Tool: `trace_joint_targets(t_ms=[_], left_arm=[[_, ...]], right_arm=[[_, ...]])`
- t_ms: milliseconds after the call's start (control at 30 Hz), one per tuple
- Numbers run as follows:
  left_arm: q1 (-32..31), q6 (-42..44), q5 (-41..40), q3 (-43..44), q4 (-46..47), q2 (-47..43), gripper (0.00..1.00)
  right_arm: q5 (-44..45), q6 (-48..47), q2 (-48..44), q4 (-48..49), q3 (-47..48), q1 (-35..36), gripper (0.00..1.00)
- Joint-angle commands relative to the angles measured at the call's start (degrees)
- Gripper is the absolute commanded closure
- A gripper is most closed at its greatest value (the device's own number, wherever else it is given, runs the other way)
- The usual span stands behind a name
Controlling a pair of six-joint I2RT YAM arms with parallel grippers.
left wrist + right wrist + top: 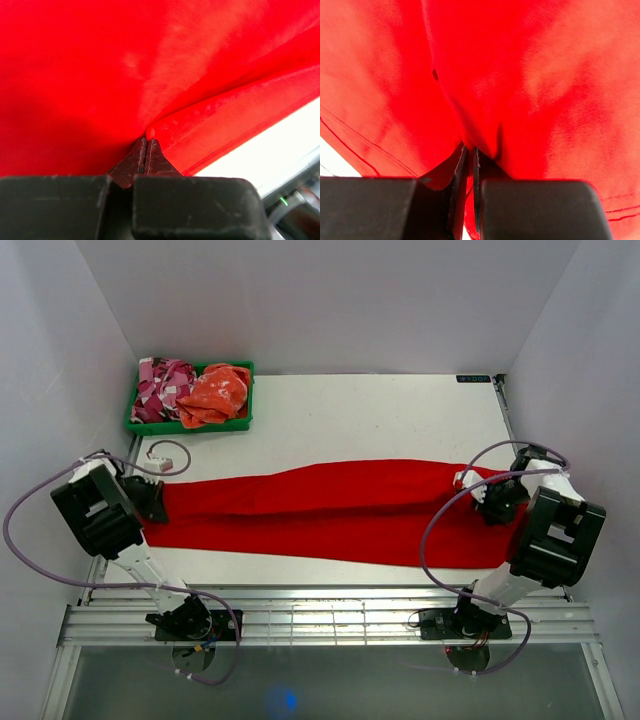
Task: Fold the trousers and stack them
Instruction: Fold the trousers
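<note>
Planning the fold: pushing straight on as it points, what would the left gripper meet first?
The trousers: the left gripper pinches their red cloth, which fills the view ahead.

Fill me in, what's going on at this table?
Both arms are holding the red trousers, which lie stretched long across the table. The left gripper is pinched shut on the cloth at the left end, and the right gripper is pinched shut on the right end. The trousers are not yet folded short. A green bin at the far left corner holds a pink-and-white patterned garment and an orange garment.
</note>
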Motion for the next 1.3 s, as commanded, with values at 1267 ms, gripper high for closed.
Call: trace_joint_targets(t_ms=[1267], left_arm=[[11.51,13.35,2.21,-3.43,15.63,-6.20,0.86]], right_arm=[[0.92,-15.41,-20.85,3.89,-13.77,-9.43,0.63]])
